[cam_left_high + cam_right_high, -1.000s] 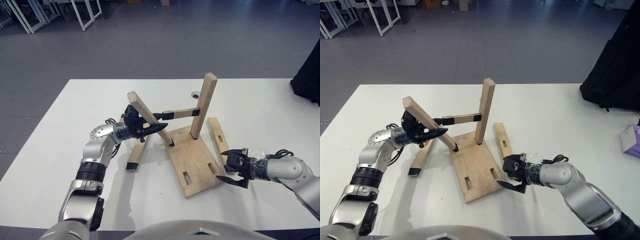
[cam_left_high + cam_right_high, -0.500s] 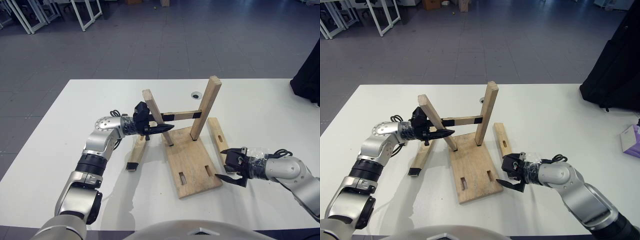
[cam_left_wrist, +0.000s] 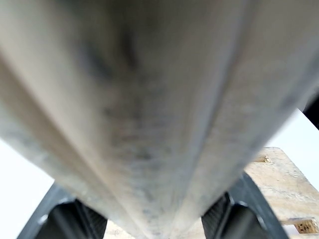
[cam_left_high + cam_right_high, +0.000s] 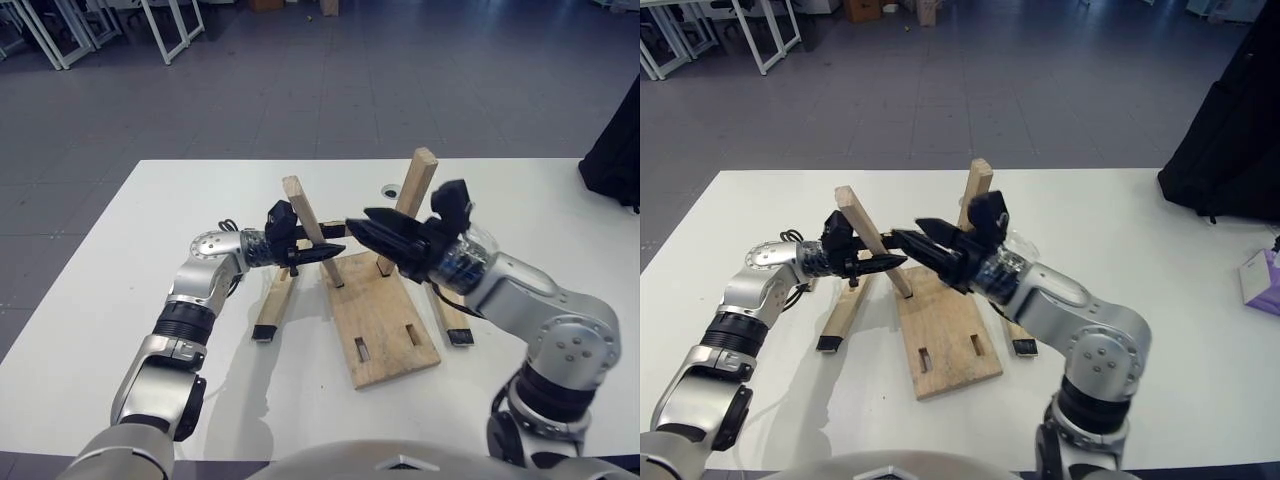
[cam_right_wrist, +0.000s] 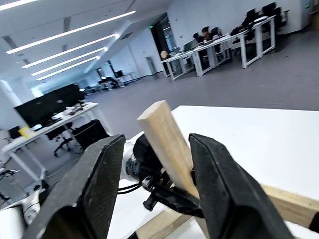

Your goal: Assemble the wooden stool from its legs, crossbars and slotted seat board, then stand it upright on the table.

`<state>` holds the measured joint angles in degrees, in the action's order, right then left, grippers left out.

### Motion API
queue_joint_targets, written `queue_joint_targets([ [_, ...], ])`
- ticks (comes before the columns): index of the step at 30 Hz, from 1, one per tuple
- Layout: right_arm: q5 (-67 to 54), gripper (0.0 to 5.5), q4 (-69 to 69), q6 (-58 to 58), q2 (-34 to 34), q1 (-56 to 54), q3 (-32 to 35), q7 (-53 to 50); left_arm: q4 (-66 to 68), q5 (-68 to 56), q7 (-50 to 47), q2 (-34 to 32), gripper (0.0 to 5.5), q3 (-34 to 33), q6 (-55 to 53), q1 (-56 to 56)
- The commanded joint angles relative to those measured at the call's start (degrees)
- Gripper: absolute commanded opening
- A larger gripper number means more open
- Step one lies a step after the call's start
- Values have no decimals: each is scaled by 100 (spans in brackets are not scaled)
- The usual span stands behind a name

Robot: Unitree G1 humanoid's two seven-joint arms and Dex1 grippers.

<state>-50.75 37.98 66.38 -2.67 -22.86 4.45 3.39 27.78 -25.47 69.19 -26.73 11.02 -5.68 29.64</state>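
Stool [image 4: 372, 292] first: where do we have it?

— Half built, on the table [image 4: 110, 330]. Our seat board [image 4: 392, 338] lies flat, and two legs stand in its far end: the tilted leg [image 4: 303, 212] on the board's left side and the upright leg [image 4: 417, 178] on its right. The left loose leg [image 4: 272, 303] lies flat just left of the board, and the right loose leg [image 4: 447, 318] just right of it.

And our grippers?

— Our left gripper [image 4: 320, 250] is clamped round the tilted leg, partway up from the board. Our right gripper [image 4: 360, 220] hangs above the board's far end, partly open. The top of that same leg sits between its fingers [image 5: 102, 186]; whether they touch it we cannot tell.

How will it handle?

— We judge it stiff and fairly light, and its plain dry wood is not slippery. The joints look loose, though, so a leaning leg could lever out of its slot. We would take each leg by its flat faces, low and near the board. We should not lift the whole by one leg.
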Motion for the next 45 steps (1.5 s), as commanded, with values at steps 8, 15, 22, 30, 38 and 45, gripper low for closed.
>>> queue_joint_targets([
  [8, 4329, 204, -2075, -1733, -1459, -332, -3946, -168, 734, 1049, -201, -71, 203, 628, -73, -196],
  [15, 4713, 204, -2022, -1844, -1321, -236, -3845, 184, 857, 1473, -283, -164, 203, 1136, -263, -31],
  [22, 1597, 204, -250, -190, -2099, 674, -299, 2006, 1454, 1476, -208, -208, 203, 1430, -958, 76],
  [30, 4152, 204, -3025, -1603, -2774, -755, -898, 567, 1879, 1282, 45, -193, 203, 1238, -154, 175],
  [38, 3882, 204, -1967, -1290, -322, -788, -2083, 272, 2313, 1172, 539, 257, 203, 1291, 392, 489],
  [45, 4101, 204, -1597, -1001, -1893, 119, -1447, 923, 2961, 998, 1000, 357, 203, 954, 1384, 690],
])
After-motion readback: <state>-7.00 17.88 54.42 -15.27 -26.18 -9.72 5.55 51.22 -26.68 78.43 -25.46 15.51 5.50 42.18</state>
